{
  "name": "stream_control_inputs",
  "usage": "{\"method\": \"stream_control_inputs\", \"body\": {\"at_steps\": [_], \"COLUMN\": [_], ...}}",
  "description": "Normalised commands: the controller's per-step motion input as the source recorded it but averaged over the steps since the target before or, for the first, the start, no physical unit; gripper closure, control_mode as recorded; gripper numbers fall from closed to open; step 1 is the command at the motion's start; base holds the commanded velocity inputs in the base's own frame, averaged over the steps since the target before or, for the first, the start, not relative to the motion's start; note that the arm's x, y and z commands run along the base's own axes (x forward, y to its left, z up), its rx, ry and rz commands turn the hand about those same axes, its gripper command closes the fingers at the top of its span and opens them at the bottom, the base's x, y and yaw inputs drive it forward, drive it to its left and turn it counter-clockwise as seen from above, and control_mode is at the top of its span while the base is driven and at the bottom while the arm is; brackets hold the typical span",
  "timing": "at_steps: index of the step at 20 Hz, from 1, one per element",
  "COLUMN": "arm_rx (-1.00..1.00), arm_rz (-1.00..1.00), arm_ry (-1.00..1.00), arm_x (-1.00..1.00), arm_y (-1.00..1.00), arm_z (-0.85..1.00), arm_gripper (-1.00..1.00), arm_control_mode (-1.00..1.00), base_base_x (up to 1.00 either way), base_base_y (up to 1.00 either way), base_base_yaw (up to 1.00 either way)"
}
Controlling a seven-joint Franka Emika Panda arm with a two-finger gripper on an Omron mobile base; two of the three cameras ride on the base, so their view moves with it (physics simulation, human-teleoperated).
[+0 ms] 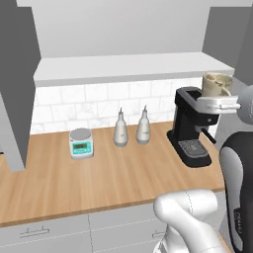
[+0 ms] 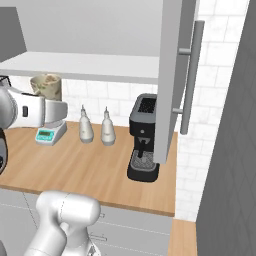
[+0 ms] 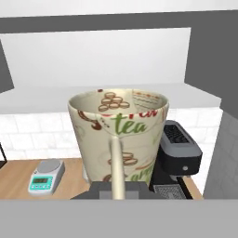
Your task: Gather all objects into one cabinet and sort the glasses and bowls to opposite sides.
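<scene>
Pinching a cream tumbler [image 3: 122, 135] by its handle, the gripper [image 1: 217, 101] holds it upright in the air to the left of the coffee machine [image 1: 190, 128], level with the open cabinet's white shelf [image 1: 128, 66]. On the wooden worktop [image 1: 99, 178] below stand two bottles [image 1: 121, 129] and a small scale [image 1: 81, 143].

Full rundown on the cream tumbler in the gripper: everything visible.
The cream tumbler is a beige, ceramic-looking cup printed with brown biscuits and green "tea" lettering, with a pale handle facing the hand camera. It is upright, empty as far as the inside shows, and held in the air by the shut gripper, to the left of the black coffee machine and in front of the open cabinet shelf, touching neither.
</scene>
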Motion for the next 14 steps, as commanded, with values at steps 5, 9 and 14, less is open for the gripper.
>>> {"method": "stream_control_inputs", "body": {"at_steps": [5, 9, 14], "arm_rx": [0.00, 0.00, 0.00], "arm_rz": [0.00, 0.00, 0.00], "arm_ry": [0.00, 0.00, 0.00], "arm_x": [-0.01, 0.00, 0.00], "arm_y": [0.00, 0.00, 0.00], "arm_z": [0.00, 0.00, 0.00], "arm_gripper": [1.00, 1.00, 1.00], "arm_control_mode": [1.00, 1.00, 1.00], "base_base_x": [-0.17, -0.62, -0.42], "base_base_y": [0.00, 0.18, 0.53], "base_base_yaw": [0.00, 0.07, 0.49]}}
